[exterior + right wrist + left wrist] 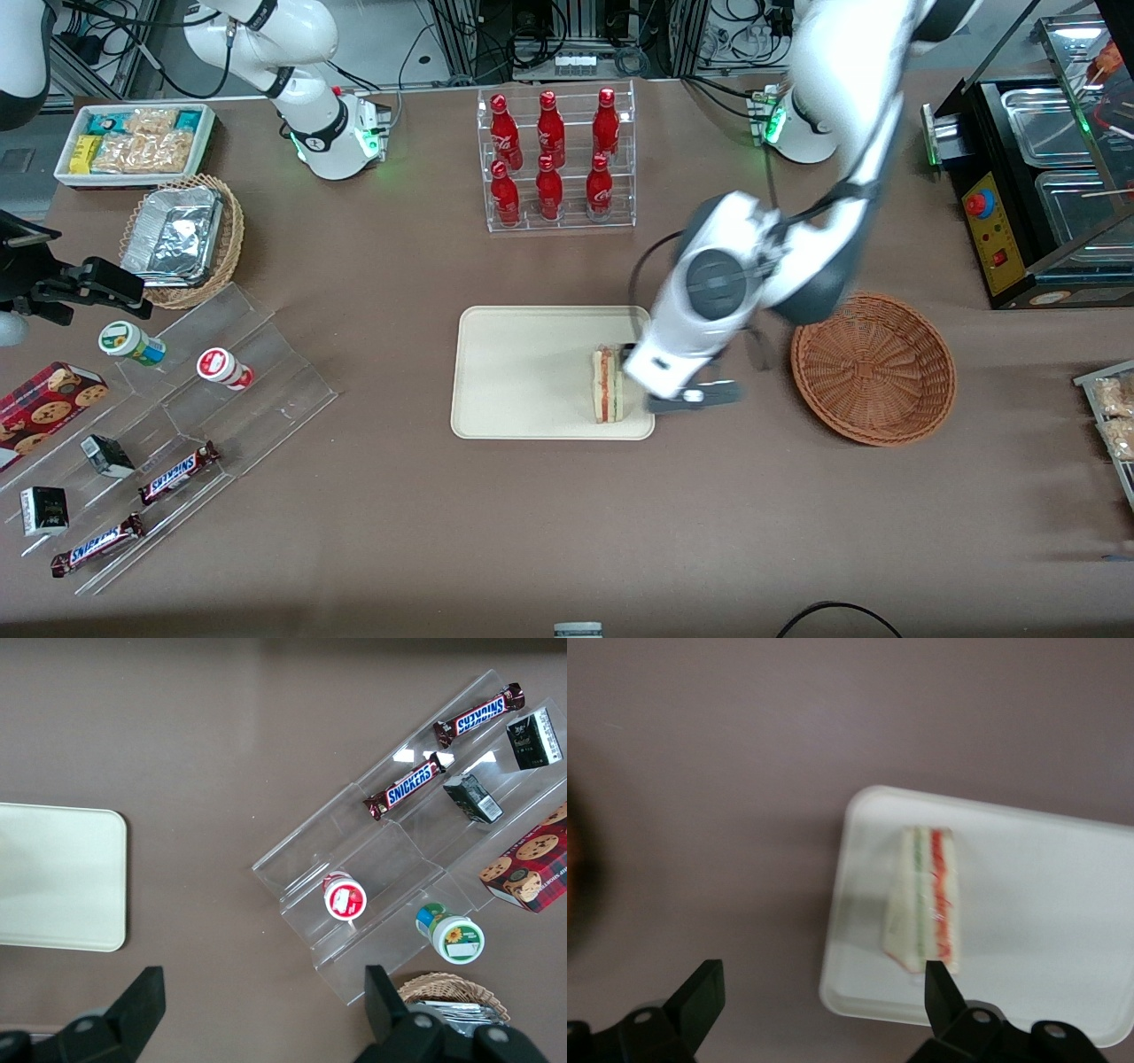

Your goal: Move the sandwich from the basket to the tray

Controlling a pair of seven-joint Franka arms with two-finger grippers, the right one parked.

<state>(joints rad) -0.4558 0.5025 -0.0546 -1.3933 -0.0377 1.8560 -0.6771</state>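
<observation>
Now the sandwich [608, 385] lies on the tray [523, 372], lower centre of the front view, near the tray's edge toward the basket [873, 368]. Claw [687, 394] hovers just beside that edge w/ fingers [700, 992] spread wide, holding nothing. Basket sits on the tabletop [567, 532], mid-right of frame.
</observation>
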